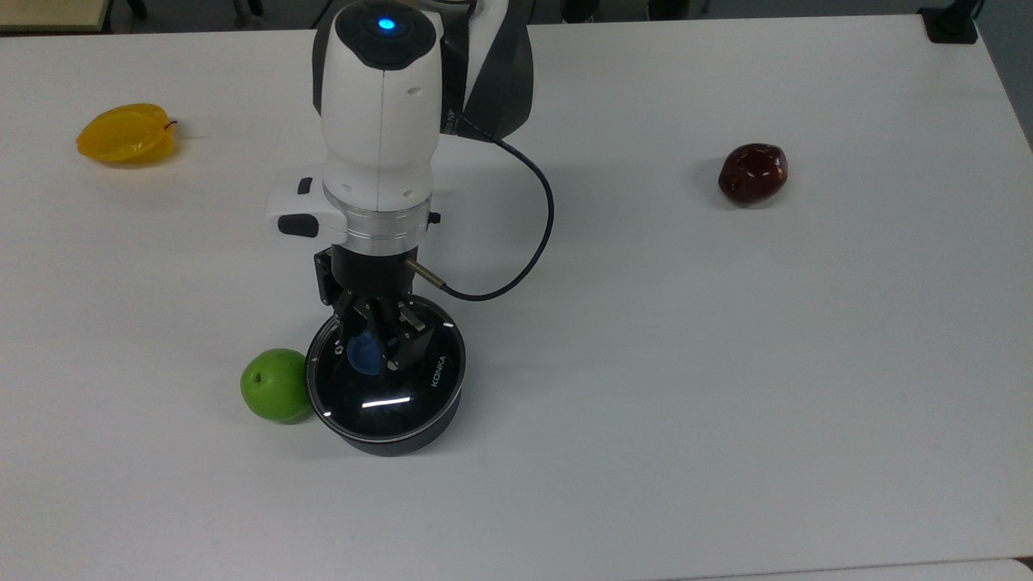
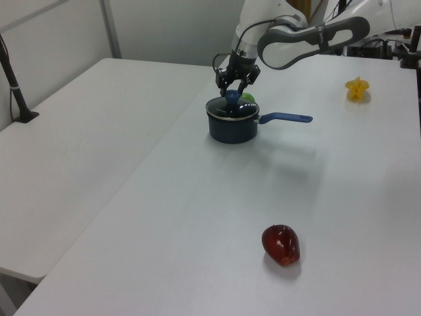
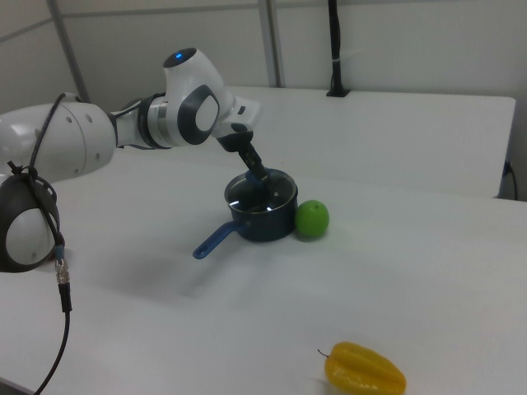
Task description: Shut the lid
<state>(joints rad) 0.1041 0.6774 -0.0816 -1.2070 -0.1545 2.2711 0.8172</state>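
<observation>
A: Where's the lid (image 1: 386, 379)?
B: Lower left of centre in the top view, sitting flat on the dark blue saucepan (image 2: 231, 126), metal rim lined up with the pot's rim. "KONKA" print faces the top view's right. In the left view it's upper centre; in the right view, centre frame.

A: And the jaws against it?
B: The gripper (image 1: 376, 349) comes down from above, tilted a bit. Its jaws straddle the lid's blue knob (image 1: 364, 355), one finger on each side, so the lid lies directly under them. Same in the left view: gripper (image 2: 233, 90) right over the knob, pot below.

A: Clenched or released?
B: Jaws look closed in against the knob, grasping it. Whether they actually press it, can't tell.

A: Pot handle?
B: Blue handle (image 2: 285, 118) sticks out to the left view's right; in the right view it points lower left.

A: Other stuff on the tabletop (image 1: 726, 363)?
B: Green apple (image 1: 275, 386) just beside the saucepan on the top view's left, touching or nearly so. Yellow starfruit (image 1: 127, 133) upper left of the top view, well apart. Dark red fruit (image 1: 752, 173) upper right of the top view, also well apart; it's lower centre in the left view. Black cable (image 1: 524, 242) loops from the arm's wrist to the top view's right of the pot.
</observation>
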